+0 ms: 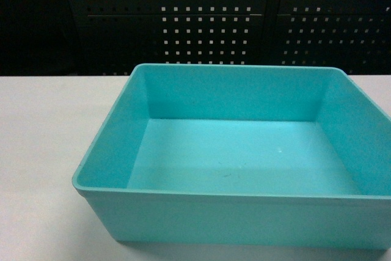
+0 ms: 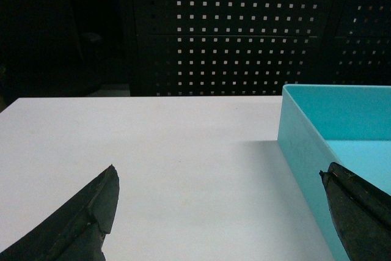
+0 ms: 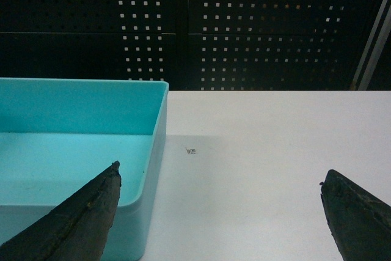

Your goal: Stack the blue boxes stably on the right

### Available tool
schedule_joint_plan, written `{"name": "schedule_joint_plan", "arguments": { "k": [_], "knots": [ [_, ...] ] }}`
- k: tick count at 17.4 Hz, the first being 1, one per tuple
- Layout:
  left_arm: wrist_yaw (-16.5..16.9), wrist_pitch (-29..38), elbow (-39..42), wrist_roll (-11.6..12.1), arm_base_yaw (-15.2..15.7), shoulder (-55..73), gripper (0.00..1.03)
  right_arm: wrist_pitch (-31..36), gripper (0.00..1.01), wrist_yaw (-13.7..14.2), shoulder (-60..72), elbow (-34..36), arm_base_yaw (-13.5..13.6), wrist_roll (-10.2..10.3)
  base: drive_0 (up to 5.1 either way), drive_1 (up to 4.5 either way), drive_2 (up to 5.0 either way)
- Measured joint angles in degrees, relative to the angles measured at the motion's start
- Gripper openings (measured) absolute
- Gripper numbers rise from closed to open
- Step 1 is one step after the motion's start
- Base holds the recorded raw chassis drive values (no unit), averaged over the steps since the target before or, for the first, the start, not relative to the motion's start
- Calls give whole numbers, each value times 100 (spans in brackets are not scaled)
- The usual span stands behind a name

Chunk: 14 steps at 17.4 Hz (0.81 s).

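— Behind the white tabletop runs a dark pegboard wall; where's the tub?

— Turquoise tub sits empty near the front edge, between both arms; the dark-blue crate isn't in view

— Handling?

— Likely light, stiff, smooth-walled, slippery; pinch the rolled rim on opposite side walls

— End effectors?

— Left end effector and right end effector both spread wide, holding nothing
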<state>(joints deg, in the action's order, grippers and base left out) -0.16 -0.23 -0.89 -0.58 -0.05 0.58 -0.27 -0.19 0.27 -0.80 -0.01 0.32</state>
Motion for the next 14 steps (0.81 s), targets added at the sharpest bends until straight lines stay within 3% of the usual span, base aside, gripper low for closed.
{"name": "schedule_joint_plan", "arguments": {
  "k": [2,3,4,5,7,8,9,11,14],
  "knots": [
    [2,-4,0,-2,0,0,98,0,98,0,-2,0,0,0,0,0,0],
    [48,-455,-114,-85,-289,179,98,-9,98,26,31,-9,50,11,0,0,0],
    [461,-949,-442,-291,-516,638,98,157,98,31,382,-109,249,127,0,0,0],
    [968,-837,-977,-518,-358,1410,98,1049,98,37,1318,-496,496,116,0,0,0],
    [1648,-234,-1996,-649,-83,2750,98,2524,98,-74,2916,-1318,181,-48,0,0,0],
    [1886,-35,-2450,-645,55,3556,98,2385,98,-39,4004,-1915,129,-293,0,0,0],
    [2033,-369,-2804,-640,83,4223,98,1788,98,-214,5012,-2439,208,-457,0,0,0],
    [2109,-754,-3123,-612,39,4870,98,1204,98,-525,6028,-2977,271,-487,0,0,0],
    [1904,-990,-3447,-514,-87,5536,98,737,98,-621,6948,-3528,315,-498,0,0,0]
  ]
}}
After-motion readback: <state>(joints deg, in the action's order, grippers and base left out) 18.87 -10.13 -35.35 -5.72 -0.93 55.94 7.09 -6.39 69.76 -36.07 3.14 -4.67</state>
